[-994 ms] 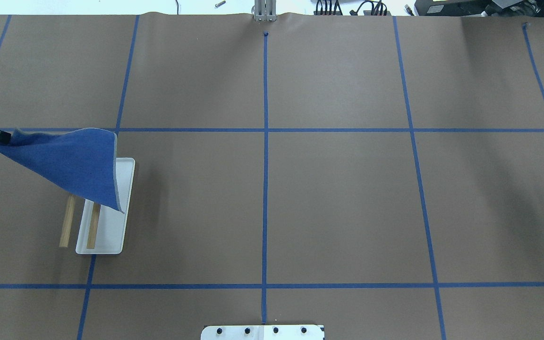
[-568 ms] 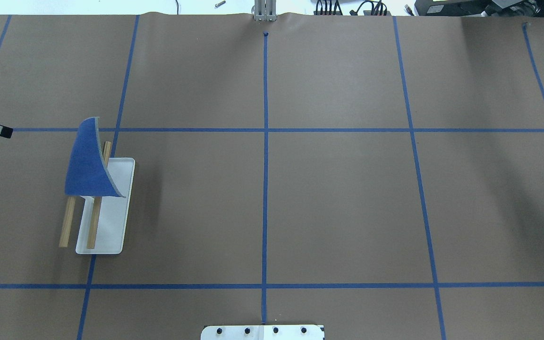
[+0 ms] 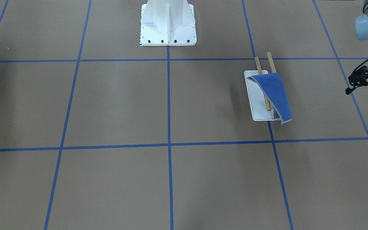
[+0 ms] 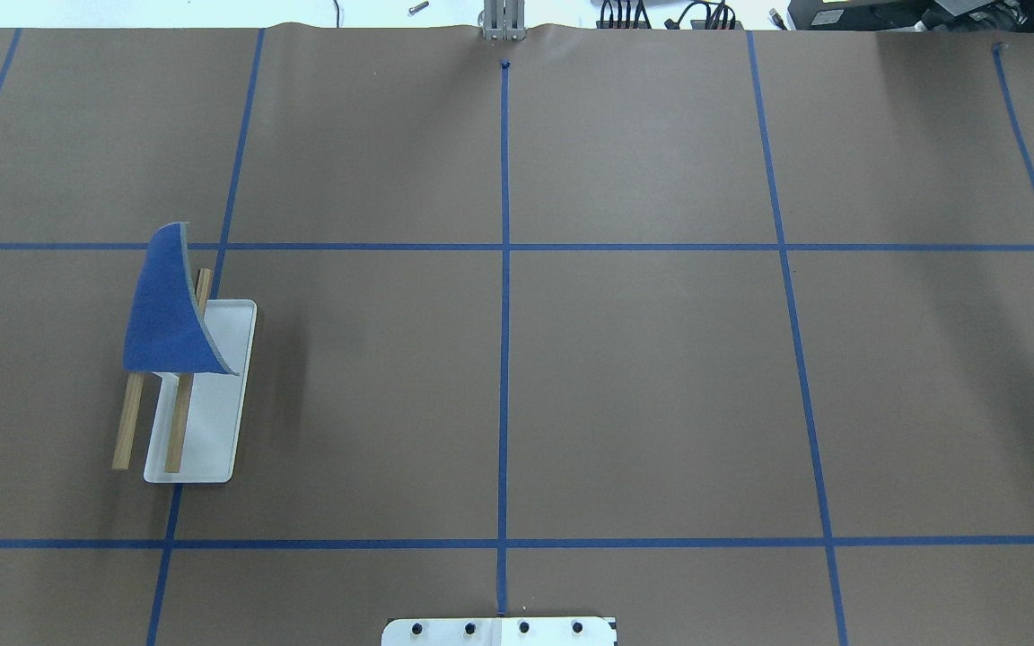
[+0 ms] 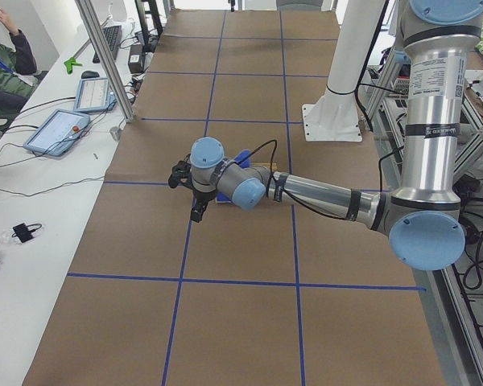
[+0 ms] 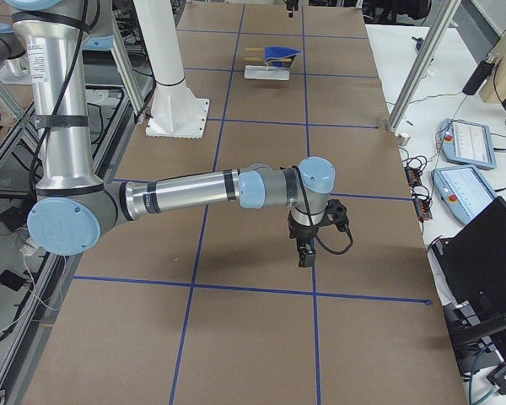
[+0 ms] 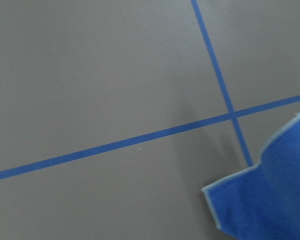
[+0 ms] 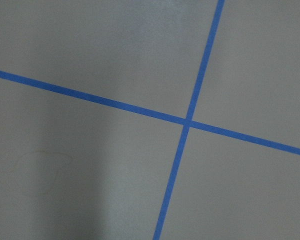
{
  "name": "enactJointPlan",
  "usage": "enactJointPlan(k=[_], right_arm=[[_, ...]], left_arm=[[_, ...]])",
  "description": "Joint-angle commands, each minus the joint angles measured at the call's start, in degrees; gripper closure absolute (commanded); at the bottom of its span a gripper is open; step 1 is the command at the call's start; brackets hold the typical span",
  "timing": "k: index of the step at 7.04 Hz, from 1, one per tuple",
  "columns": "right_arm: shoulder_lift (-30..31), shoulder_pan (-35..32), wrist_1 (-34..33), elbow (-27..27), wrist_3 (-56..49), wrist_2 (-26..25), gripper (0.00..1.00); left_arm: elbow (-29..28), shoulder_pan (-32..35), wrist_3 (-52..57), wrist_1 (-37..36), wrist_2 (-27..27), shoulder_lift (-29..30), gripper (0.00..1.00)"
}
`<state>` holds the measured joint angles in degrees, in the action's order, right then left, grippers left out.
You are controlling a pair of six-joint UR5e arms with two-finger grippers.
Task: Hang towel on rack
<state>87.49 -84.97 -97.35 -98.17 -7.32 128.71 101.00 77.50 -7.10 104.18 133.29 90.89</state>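
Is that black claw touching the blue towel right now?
Apart. The front-facing view shows a wide stretch of table between the left gripper and the towel, which hangs on the rack.

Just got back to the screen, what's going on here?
The towel lies draped over the wooden dowels of the rack, blue side up and a bit lopsided, with nothing gripping it. The left gripper hangs open and empty off to the side of the rack. The right gripper is far off on the other side; whether it is open can't be told.
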Motion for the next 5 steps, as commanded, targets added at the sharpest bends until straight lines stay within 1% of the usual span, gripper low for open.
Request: enactJointPlan(k=[1, 2, 3, 4, 5], right_arm=[[2.6, -4.5, -3.5, 0.3, -6.8, -0.7, 0.0], [4.0, -4.8, -3.5, 0.2, -7.3, -1.5, 0.0], [4.6, -4.9, -3.1, 0.0, -6.6, -3.4, 0.0], [4.8, -4.8, -2.6, 0.0, -6.5, -3.0, 0.0], [5.2, -4.7, -0.4, 0.2, -6.5, -2.9, 0.0]], left_arm=[[-0.8, 9.9, 13.0, -16.7, -3.6, 3.6, 0.01], [-2.6, 9.9, 12.5, -19.6, -10.7, 2.5, 0.01], [-5.9, 10.6, 13.2, -17.2, -10.9, 2.4, 0.01], [-6.4, 11.5, 13.0, -16.3, -7.7, 2.2, 0.01], [-7.6, 11.7, 13.3, -15.9, -2.5, 1.5, 0.01]])
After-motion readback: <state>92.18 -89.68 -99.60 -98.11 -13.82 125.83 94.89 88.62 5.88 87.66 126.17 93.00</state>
